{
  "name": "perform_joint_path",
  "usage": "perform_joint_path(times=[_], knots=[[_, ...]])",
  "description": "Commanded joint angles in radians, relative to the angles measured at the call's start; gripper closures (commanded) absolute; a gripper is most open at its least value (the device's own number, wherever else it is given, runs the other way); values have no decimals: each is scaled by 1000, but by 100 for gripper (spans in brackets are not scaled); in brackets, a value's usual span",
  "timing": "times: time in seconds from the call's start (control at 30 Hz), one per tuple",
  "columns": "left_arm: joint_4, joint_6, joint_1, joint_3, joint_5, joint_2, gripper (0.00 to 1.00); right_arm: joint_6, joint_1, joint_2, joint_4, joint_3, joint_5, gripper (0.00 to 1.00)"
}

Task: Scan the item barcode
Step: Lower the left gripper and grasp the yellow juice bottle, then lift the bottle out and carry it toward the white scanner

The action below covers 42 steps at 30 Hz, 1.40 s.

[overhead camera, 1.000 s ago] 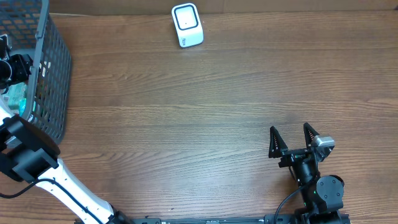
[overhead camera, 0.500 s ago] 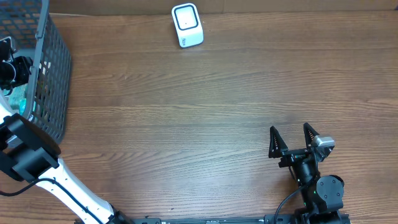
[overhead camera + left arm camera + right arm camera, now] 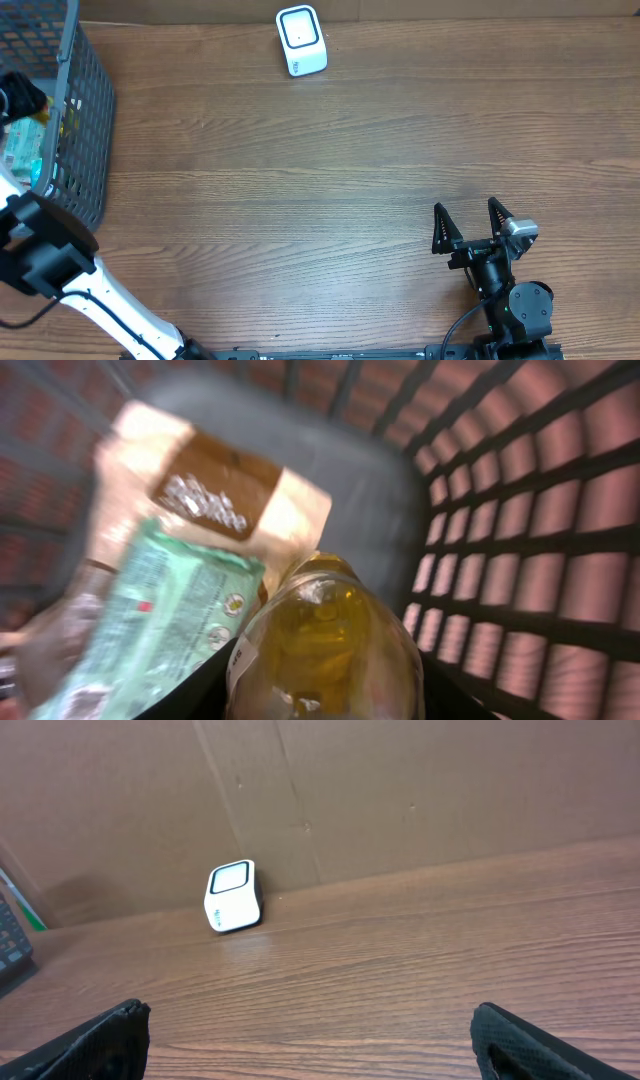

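Observation:
A clear bottle of yellow liquid (image 3: 325, 640) lies in the grey mesh basket (image 3: 85, 120) at the table's far left. My left gripper (image 3: 325, 685) reaches down into that basket, its black fingers (image 3: 200, 690) pressed against both sides of the bottle. In the overhead view the left gripper (image 3: 18, 100) sits just inside the basket rim. I see no barcode on the bottle. The white scanner (image 3: 301, 40) stands at the back edge, facing the table, also seen as the scanner (image 3: 233, 896). My right gripper (image 3: 468, 225) rests open near the front right, holding nothing.
Under the bottle lie a green packet (image 3: 150, 620) and a beige packet with a brown label (image 3: 215, 490). The basket wall (image 3: 520, 560) stands close on the right of the bottle. A brown cardboard wall (image 3: 400, 790) runs behind the scanner.
The left gripper's jaws have narrowed onto the bottle, and the gripper has risen slightly inside the basket. The right arm has stayed still.

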Motion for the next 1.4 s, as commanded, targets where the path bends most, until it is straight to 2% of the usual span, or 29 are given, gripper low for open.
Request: perform_joint_path(times=[0.0,0.3,0.57,0.7,0.97,1.17,1.37], knots=[[31,-85,-8,66,9,-198,56,0,-1,-11,7,-10,5,0],[81,-248,-11,66,13,-478,57,0,-1,-11,7,-10,5,0],[-26,-256,-126,66,-4,-627,60,0,-1,-11,7,-10,5,0],[-110,-256,-250,66,-98,-653,62,0,-1,-11,7,-10,5,0],[-296,-257,-571,30,-182,-618,66,0,-1,-11,7,-10,5,0],[-303,-330,-818,-53,-286,-558,67,0,-1,-11,7,-10,5,0],[-233,-434,-1045,-170,-364,-479,67,0,-1,-11,7,-10,5,0]])
